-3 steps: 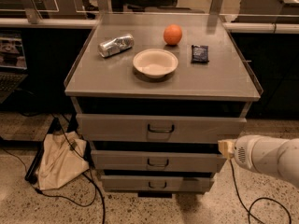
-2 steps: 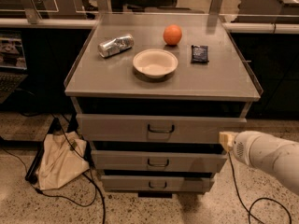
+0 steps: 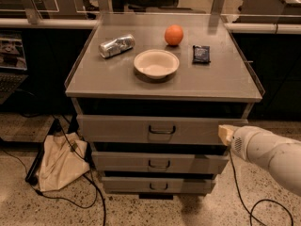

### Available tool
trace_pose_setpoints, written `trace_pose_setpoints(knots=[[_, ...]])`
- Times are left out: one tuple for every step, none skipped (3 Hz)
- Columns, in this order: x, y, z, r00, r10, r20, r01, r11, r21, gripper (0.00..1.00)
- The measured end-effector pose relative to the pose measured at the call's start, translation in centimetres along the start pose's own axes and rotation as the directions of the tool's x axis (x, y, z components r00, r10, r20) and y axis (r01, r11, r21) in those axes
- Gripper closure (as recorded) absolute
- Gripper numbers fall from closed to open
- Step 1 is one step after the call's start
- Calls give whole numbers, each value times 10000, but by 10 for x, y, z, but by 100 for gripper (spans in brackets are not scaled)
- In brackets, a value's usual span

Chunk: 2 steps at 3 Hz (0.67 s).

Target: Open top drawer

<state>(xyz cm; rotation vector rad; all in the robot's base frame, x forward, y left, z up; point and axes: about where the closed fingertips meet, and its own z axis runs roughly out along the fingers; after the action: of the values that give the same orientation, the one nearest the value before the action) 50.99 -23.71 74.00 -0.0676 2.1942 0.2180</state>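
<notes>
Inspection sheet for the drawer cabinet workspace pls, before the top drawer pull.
Surface: grey cabinet top, raised side rims.
Job's things: top drawer, front facing the camera; dark bracket handle at its centre, nothing on it.
Clutter: silver can on its side, white bowl, orange, dark packet, all on top.
Grippers: end effector at the top drawer's right end, away from the handle.
Cables: black cable on floor left; second cable on floor right.
Surroundings: beige cloth bag on floor left; two lower drawers.

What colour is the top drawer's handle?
The handle is dark, almost black, in the camera view. The gripper is by the right end of the top drawer.
</notes>
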Motion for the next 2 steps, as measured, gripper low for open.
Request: trace_pose_setpoints(knots=[[-17,7,25,9985,-188,522,204,9993,-307,100],[-41,5,74,9938,-296,1068,353,9980,-518,100]])
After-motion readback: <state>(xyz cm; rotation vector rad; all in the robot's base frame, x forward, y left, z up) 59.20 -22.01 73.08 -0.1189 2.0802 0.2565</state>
